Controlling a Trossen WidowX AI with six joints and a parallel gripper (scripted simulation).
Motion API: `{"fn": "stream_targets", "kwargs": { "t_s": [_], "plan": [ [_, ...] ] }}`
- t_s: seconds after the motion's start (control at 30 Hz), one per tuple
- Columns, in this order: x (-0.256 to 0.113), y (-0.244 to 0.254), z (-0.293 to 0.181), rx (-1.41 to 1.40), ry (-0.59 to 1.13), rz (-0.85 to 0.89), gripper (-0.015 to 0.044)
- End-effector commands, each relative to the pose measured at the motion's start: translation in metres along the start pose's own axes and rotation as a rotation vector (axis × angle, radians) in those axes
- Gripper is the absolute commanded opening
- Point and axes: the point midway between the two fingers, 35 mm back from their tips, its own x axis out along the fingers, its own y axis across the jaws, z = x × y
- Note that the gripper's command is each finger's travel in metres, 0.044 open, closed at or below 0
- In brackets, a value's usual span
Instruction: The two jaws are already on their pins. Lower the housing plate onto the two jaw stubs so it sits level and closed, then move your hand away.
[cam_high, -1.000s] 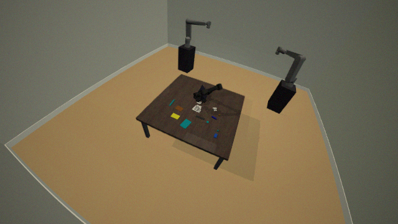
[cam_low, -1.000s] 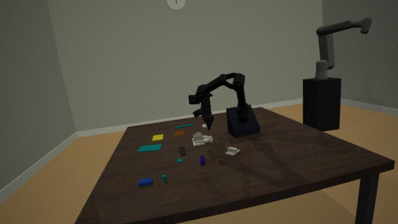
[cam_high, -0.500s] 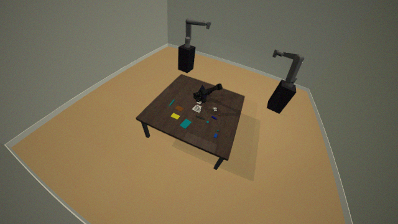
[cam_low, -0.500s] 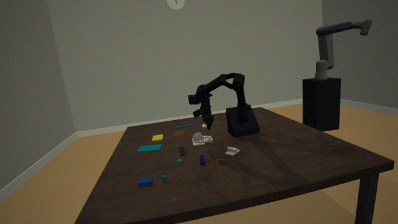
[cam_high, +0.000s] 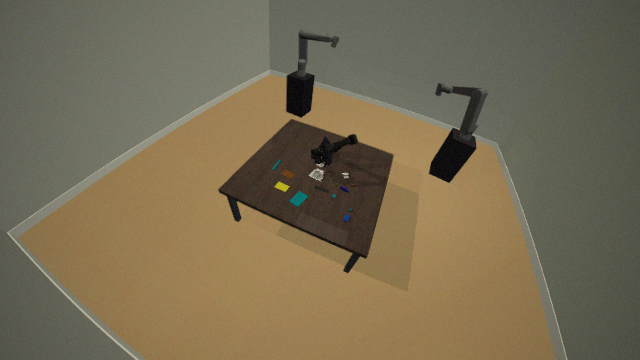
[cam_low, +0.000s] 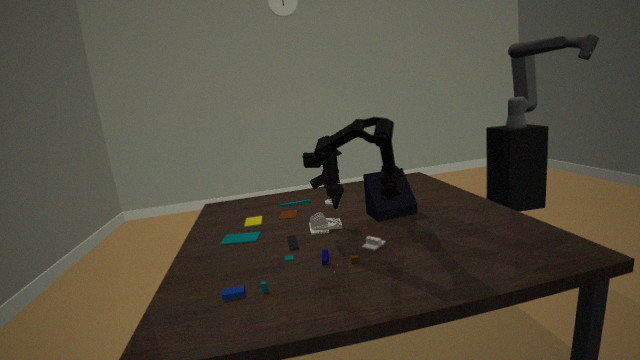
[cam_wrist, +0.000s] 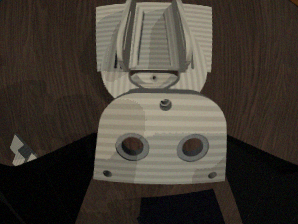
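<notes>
The white housing plate (cam_wrist: 162, 117) (cam_low: 329, 202) has a rounded far edge, two large ringed holes and smaller holes. My gripper (cam_wrist: 160, 141) (cam_low: 336, 205) is shut on the plate's two sides and holds it above the table, on the arm's side of the white base assembly (cam_wrist: 202, 40) (cam_high: 316, 174) (cam_low: 319, 231). The left jaw (cam_wrist: 128, 37) and right jaw (cam_wrist: 183, 37) stand up on the assembly. In the wrist view the plate's far edge overlaps the assembly's near end; the gap in height is hard to tell. The jaw stubs cannot be made out.
A separate white part (cam_high: 345, 175) (cam_low: 374, 243) (cam_wrist: 22, 150) lies beside the assembly. A dark flat piece (cam_low: 292, 243), a blue bar (cam_low: 325, 257), an orange block (cam_low: 355, 259), a teal sheet (cam_low: 241, 238), a yellow sheet (cam_low: 253, 221) and a brown sheet (cam_low: 288, 214) lie around on the table (cam_low: 425, 295).
</notes>
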Motion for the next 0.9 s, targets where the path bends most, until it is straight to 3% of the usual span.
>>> {"fn": "stream_targets", "kwargs": {
  "t_s": [0.0, 0.87],
  "plan": [
    [-0.0006, -0.0008, 0.001, -0.001, -0.002, -0.005, 0.0351],
    [-0.0005, 0.0039, 0.0003, -0.014, -0.002, -0.005, 0.0351]
  ]
}}
